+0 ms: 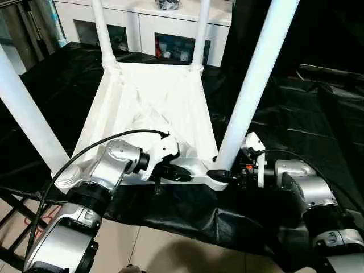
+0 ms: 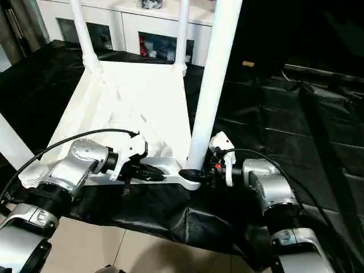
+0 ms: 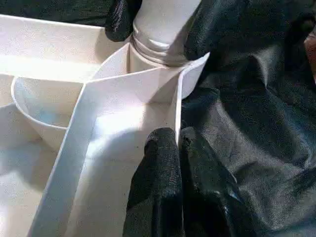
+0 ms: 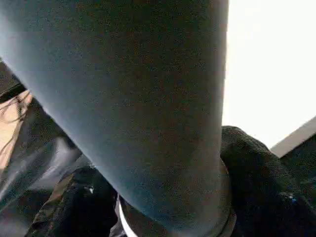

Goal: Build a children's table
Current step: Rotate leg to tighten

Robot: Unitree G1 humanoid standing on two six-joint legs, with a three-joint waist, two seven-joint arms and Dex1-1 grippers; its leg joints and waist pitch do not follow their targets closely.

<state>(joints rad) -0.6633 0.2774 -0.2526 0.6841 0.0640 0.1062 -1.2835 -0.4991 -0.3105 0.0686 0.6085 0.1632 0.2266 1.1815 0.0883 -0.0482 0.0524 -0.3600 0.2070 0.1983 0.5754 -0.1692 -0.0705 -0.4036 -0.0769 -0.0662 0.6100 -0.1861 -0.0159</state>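
While the small white plastic table (image 1: 153, 96) lies upside down on black sheeting (image 1: 296, 131), the left gripper (image 1: 173, 170) pinches its near rim rib, and the right gripper (image 1: 224, 175) clasps the near-right tapered white leg (image 1: 250, 85) at its base. Good seating likely needs straight, twisting pressure.
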